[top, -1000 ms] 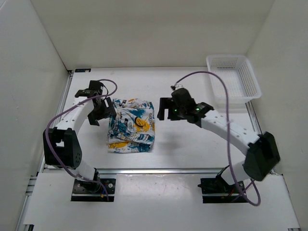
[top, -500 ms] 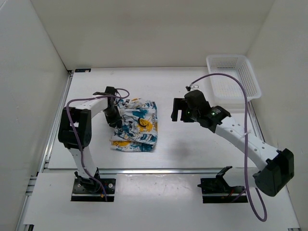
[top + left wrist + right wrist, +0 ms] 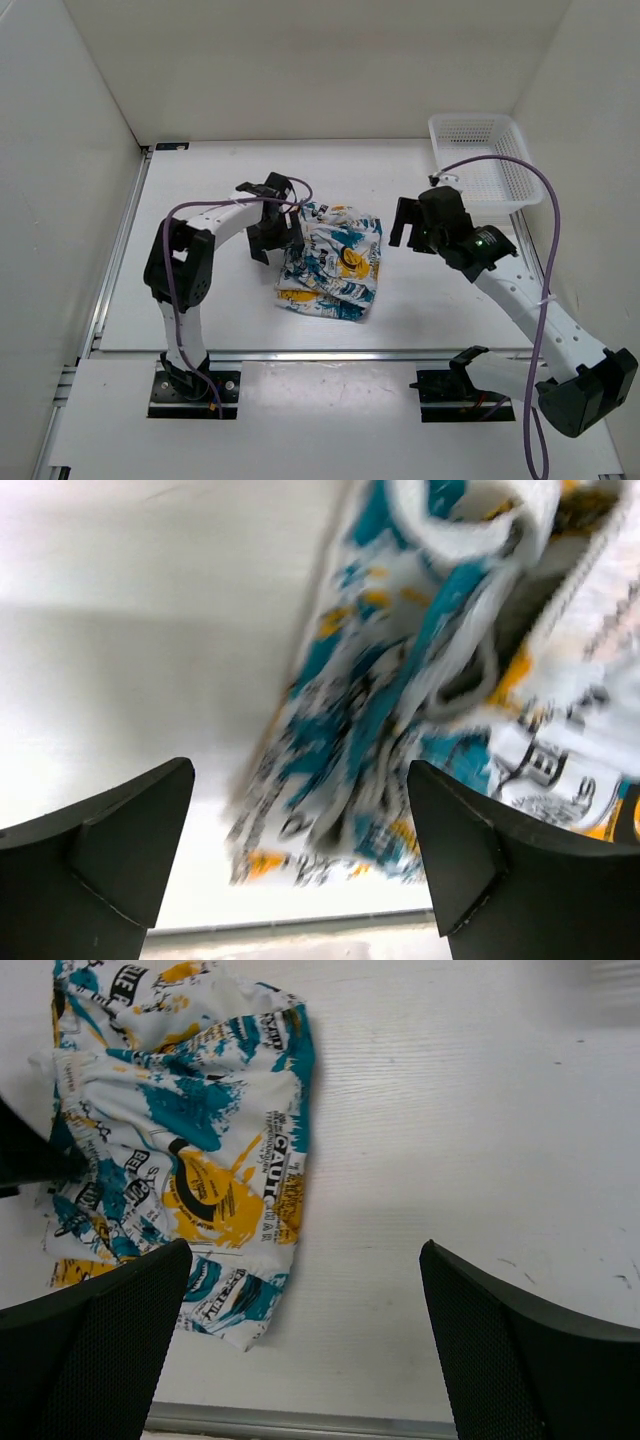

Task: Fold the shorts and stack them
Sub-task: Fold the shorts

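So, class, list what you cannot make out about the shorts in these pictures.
- Left wrist view: shorts blurred, lettering unreadable.
- Top view: left gripper covers the shorts' left edge; contact unclear.
- Right wrist view: shorts cut off by the top edge; layers underneath hidden.

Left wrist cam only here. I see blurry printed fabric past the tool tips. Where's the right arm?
Observer: The right tool hangs open just right of the shorts, holding nothing.
Operator: Any bin around?
Observer: A white mesh basket sits in the far right corner.
Operator: How does the fabric look from above?
Observer: The shorts are folded into a rough square packet, with the left tool open at its left edge.
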Available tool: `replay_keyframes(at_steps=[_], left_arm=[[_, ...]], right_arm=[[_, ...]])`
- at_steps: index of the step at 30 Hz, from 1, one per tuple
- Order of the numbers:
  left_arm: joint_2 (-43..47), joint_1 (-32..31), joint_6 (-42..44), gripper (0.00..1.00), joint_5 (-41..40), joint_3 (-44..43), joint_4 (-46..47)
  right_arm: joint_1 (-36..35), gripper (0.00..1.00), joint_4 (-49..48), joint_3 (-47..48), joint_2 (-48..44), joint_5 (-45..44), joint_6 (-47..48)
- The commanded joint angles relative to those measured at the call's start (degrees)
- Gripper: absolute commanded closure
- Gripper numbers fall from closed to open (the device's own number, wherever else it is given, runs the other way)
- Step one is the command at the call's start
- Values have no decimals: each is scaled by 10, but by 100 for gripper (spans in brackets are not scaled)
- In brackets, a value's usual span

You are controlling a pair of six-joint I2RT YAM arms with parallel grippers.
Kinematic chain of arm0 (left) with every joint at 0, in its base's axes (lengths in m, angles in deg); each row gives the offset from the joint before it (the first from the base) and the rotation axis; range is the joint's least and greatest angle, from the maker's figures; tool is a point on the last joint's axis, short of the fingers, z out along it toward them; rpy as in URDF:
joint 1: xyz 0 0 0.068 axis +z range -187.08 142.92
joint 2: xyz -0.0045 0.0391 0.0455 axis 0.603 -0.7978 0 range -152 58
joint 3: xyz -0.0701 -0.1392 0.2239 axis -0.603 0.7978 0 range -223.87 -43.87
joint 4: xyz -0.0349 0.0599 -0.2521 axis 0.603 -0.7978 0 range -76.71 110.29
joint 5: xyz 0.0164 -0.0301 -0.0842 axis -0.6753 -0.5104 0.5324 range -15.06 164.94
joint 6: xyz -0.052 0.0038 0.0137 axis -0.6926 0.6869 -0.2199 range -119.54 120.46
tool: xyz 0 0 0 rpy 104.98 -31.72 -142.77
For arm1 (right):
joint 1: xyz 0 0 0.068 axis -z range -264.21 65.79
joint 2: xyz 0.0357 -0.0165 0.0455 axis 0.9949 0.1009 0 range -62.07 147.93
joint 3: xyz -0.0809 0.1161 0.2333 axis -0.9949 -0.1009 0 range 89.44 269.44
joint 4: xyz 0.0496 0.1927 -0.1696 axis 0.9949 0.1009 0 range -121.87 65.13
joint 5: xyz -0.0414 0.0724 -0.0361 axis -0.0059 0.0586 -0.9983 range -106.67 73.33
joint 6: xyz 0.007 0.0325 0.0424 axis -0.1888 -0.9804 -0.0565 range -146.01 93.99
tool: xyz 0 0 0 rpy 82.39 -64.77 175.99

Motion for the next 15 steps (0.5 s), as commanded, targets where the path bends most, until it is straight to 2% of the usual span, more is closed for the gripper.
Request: replay_keyframes(at_steps=[1, 9, 15], left_arm=[[122, 7, -15, 0, -54, -27, -57], [334, 24, -3, 0, -97, -75, -136], [481, 29, -3, 0, -125, -58, -162]], right_arm=[[20, 1, 28, -1, -27, -33, -2], [33, 1, 51, -39, -75, -41, -7], [33, 1, 72, -63, -102, -67, -7]])
